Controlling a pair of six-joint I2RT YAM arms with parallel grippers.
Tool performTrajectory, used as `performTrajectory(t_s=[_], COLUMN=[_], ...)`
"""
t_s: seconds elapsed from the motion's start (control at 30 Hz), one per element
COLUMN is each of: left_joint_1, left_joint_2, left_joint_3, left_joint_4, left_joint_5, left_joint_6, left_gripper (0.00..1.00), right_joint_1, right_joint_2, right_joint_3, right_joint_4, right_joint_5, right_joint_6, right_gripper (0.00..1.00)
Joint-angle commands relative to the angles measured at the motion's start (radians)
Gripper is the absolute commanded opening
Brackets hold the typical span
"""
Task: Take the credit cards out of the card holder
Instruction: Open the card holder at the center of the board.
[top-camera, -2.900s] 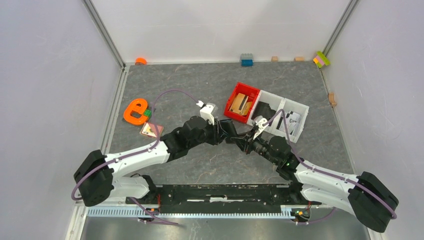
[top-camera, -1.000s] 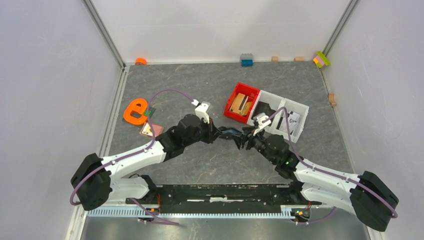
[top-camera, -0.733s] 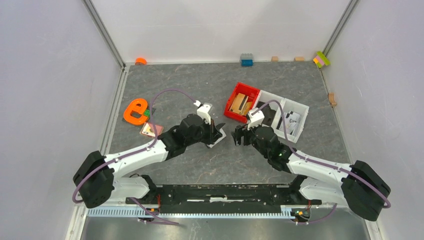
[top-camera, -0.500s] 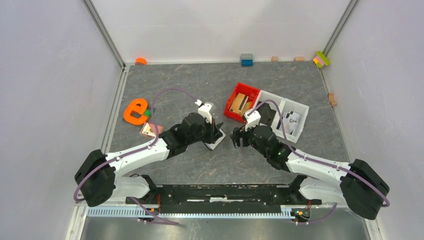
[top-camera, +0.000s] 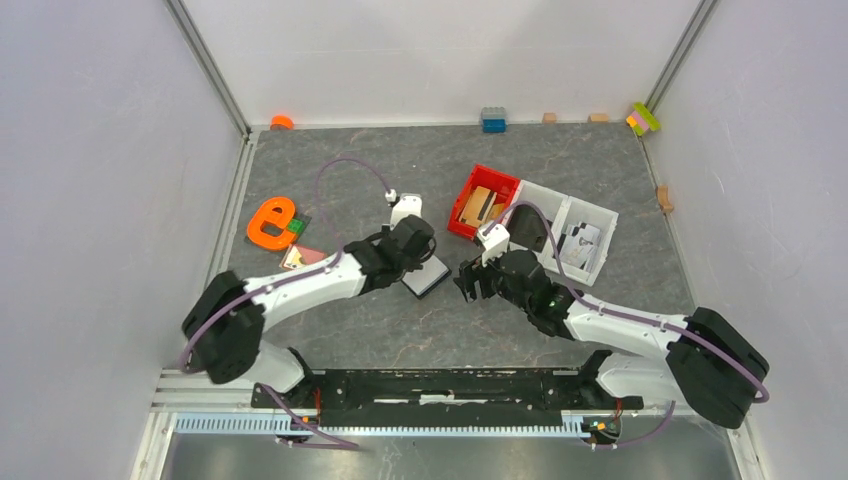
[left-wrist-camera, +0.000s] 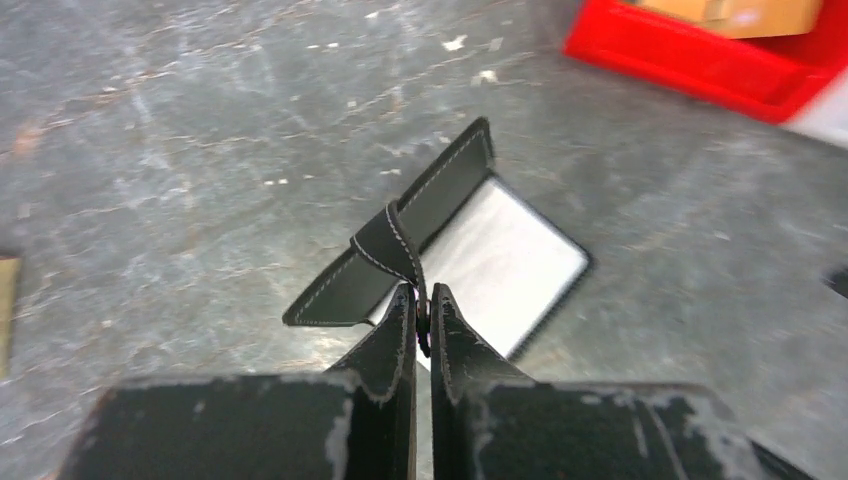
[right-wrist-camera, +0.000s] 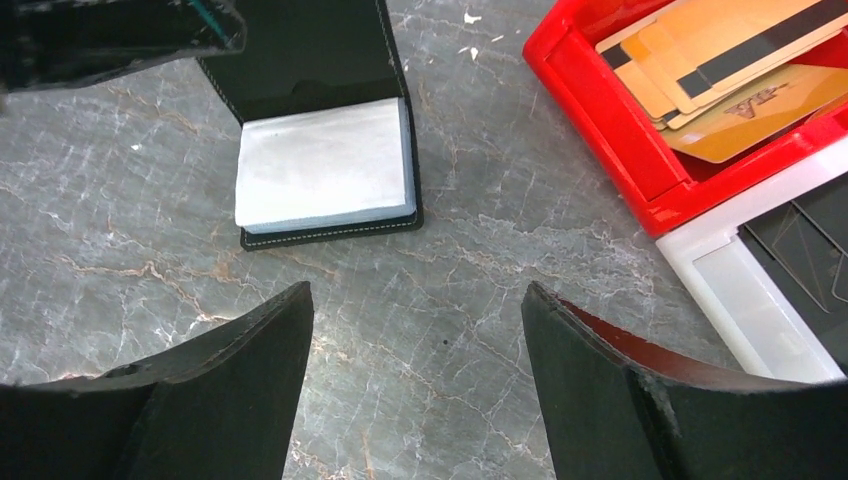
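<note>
Card holder (left-wrist-camera: 455, 175) strap (left-wrist-camera: 388, 243) pinched in left end effector (left-wrist-camera: 422, 302); right end effector (right-wrist-camera: 418, 298) near, spread.

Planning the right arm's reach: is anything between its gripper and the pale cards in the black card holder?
Nothing visible. Only grey tabletop lies between the right gripper and the greyish-white cards; the left gripper pinches the black card holder's strap, holding its flap clear.

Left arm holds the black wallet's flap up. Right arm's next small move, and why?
Likely lower the open right gripper onto the greyish-white flat cards: the left gripper, shut on the strap of the black leather card holder, holds the flap up, exposing them.
</note>
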Motion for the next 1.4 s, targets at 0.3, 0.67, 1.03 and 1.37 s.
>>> performTrajectory(t_s=[0.3,0.67,1.03,1.37], left_joint_1=[0.024,0.088,0.159,0.156], left_joint_2=[0.405,0.41,0.343,0.36], left_joint_3=[0.294,0.261,0.179,0.217], left_joint_4=[-0.264,-0.219,-0.153,-0.205], left_joint_5=[-0.245,0.113,0.273,0.291], left_joint_6=[0.024,0.02,-0.026,0.033], left_gripper=[0.02,0.02,0.02,0.02], right_joint_1=[0.001,-0.001,-0.04,-0.04], right_joint_2=[0.003,-0.096,0.104,0.31], right_joint_3=[0.058,-0.027,0.091,0.118], right_joint_4=[-0.01,0.009,-0.098,-0.011], right_joint_5=[-0.012,0.197,0.016,-0.097], right_joint_6=[-0.024,0.062,0.137,0.195], right_gripper=[0.81,0.73,0.56,0.46])
